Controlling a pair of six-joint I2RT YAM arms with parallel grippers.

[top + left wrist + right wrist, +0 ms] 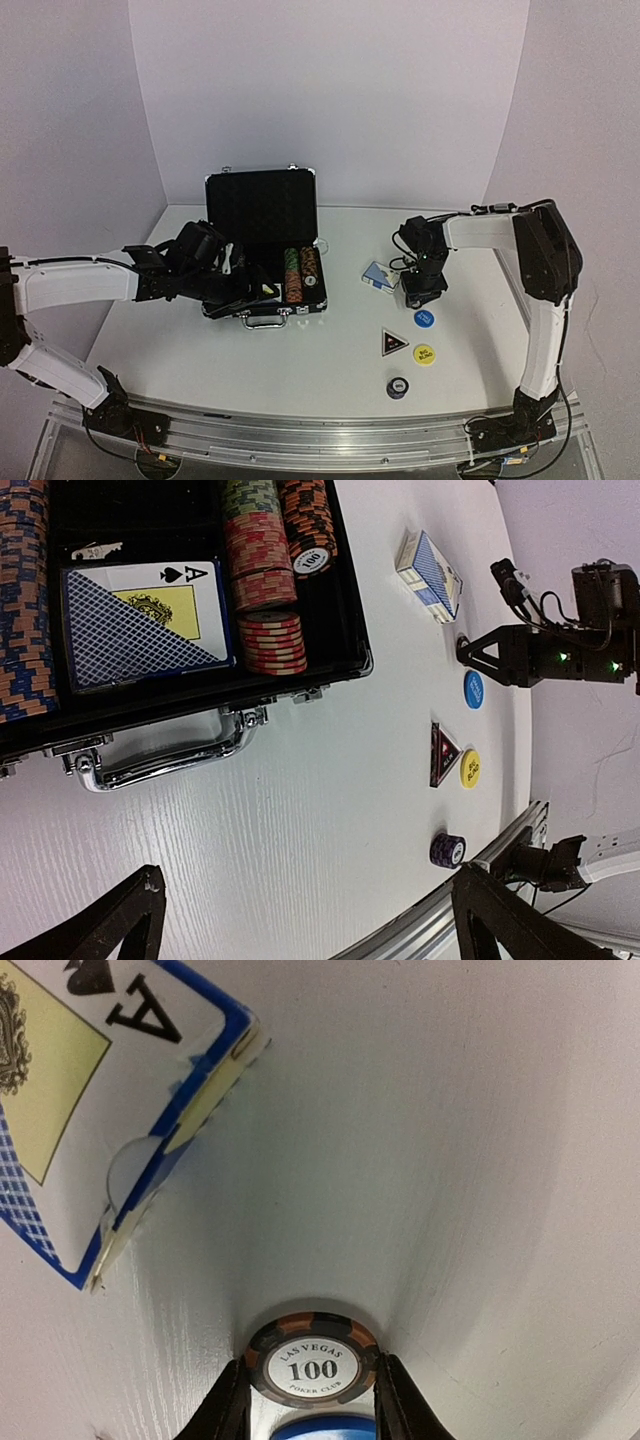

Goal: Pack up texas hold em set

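Texas hold 'em case (262,178) stood open on the surface (320,370), left of centre, with rows of striped chips (300,272) and a blue card deck (145,620) inside. To its right lay a second deck (378,275), then the blue button (424,318), black triangular marker (393,343), yellow button (425,354) and a dark chip stack (398,387). Your right gripper (422,292) had its fingers (225,1410) pinching a "100" chip (313,1358) on the surface beside that deck. Your left gripper (308,880) hung before the case's handle (165,765), fingers spread wide.

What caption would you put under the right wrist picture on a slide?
Right gripper pinches a Las Vegas 100 chip beside a blue card deck.
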